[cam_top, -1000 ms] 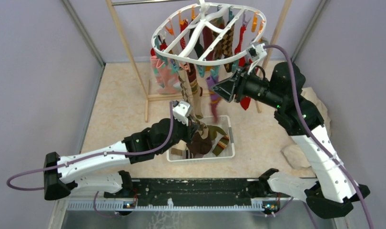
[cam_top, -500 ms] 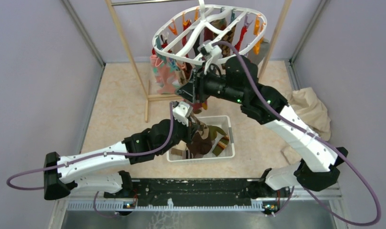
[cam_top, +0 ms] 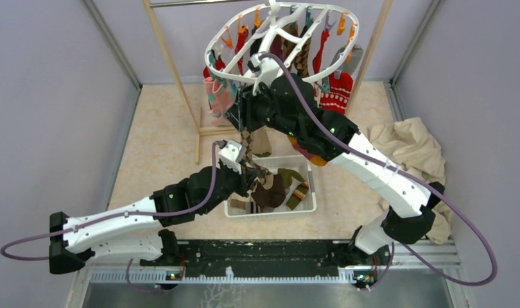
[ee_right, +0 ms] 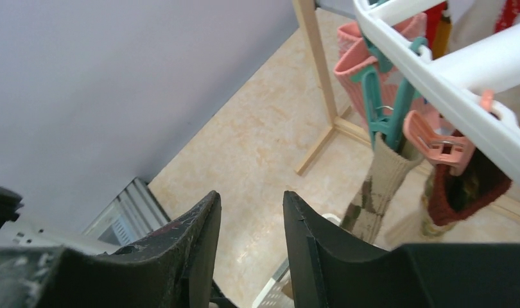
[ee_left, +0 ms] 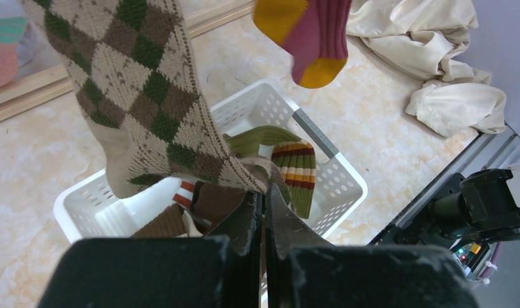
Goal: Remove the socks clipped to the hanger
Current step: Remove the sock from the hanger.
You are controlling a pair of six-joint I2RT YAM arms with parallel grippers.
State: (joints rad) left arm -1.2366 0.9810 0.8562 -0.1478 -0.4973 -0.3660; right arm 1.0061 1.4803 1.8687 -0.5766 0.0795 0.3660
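Left gripper (cam_top: pixel 246 169) clamped tight on the toe end of the brown argyle sock (cam_top: pixel 246 138), a knit diamond pattern in tan, brown and green. The left wrist view shows the 2 black fingers pressed together with the fabric pinched between them, right over the white slotted basket (ee_left: pixel 338 183). That view also shows the basket contents: an olive ribbed sock (ee_left: pixel 260 136), a striped sock (ee_left: pixel 297 173), and brown pieces I can't sort out. A pink sock with mustard toe (ee_left: pixel 312 35) dangles above the basket's far corner. From the overhead camera, bare speckled beige floor (cam_top: pixel 155 147) lies between the basket and the left wall. The wooden rack (cam_top: pixel 171 70) stands behind it. The hanger (cam_top: pixel 222 72), a white plastic oval with curved inner bars, hangs top centre, with socks dangling from clips around the rim. The right gripper (ee_right: pixel 251 197) is up just under the hanger's left rim, fingers parted with nothing between them. Only the right wrist view shows the clip detail. A teal clip (ee_right: pixel 387 96) sits at the argyle sock's cuff. A salmon clip (ee_right: pixel 437 140) beside it is on a dark red sock (ee_right: pixel 466 186). The right forearm crosses over the basket's far right corner. A red patterned sock (cam_top: pixel 338 91) hangs at the hanger's right. A crumpled cream cloth (cam_top: pixel 405 142) lies on the floor between the basket and the right wall.
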